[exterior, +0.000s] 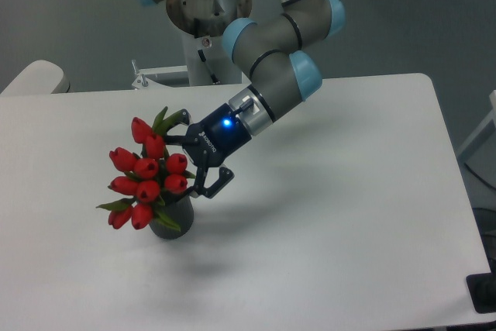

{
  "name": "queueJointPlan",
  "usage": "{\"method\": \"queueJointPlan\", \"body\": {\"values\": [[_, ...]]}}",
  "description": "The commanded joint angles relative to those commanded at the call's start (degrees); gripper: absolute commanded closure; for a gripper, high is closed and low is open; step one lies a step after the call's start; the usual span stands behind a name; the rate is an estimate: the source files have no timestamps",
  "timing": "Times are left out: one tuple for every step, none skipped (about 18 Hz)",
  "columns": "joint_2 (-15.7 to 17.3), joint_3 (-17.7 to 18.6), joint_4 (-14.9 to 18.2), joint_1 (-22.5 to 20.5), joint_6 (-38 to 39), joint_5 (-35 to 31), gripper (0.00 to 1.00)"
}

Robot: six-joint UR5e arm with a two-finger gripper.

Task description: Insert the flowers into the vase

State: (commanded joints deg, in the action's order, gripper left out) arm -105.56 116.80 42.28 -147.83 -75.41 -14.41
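End effector [188, 154]: reaching in from the right at a slant, with its two dark fingers showing apart, one above the bunch at the far side and one curling below at the near right; whether the fingers are pressing on the stems is hidden by the blooms, so contact cannot be told.
Flowers [146, 181]: standing in the mouth of the vase, leaning to the left, with the red buds spreading wider than the vase and overhanging its left rim.
Vase [172, 219]: sitting upright on the worktop [349, 215], near the left half, directly below the bunch; only its lower wall is showing.
Task progress (judgement): the stems are appearing seated, so the insertion is looking nearly complete.
Risk, tipping: the bunch is loading the vase off-centre to the left; a small light vase is likely to be toppling if the bunch is leaning further.
Risk, snagging: the lower finger is lying just beside the buds and the rim; a sideways withdrawal is liable to be dragging leaves or nudging the vase.
Risk, lift-out: any upward pull while leaves are catching is threatening to be drawing the stems back out.
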Motion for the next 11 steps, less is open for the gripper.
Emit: {"method": "queueJointPlan", "body": {"values": [[0.09,0.00,0.00,-0.09,-0.09,-0.61,0.00],[0.09,0.09,0.00,-0.17,-0.18,-1.14,0.00],[0.09,0.26,0.00,-0.26,-0.27,-1.41,0.00],[0.18,0.44,0.00,-0.35,-0.27,-1.41,0.00],[0.18,0.44,0.00,-0.53,-0.27,-1.41,0.00],[0.18,0.44,0.00,-0.70,-0.27,-1.41,0.00],[0.18,0.53,0.00,-0.79,-0.35,-1.41,0.00],[0.18,0.53,0.00,-0.79,-0.27,-1.41,0.00],[0.18,0.44,0.00,-1.05,-0.35,-1.41,0.00],[0.18,0.36,0.00,-1.32,-0.36,-1.41,0.00],[0.26,0.18,0.00,-1.58,-0.36,-1.41,0.00]]}}
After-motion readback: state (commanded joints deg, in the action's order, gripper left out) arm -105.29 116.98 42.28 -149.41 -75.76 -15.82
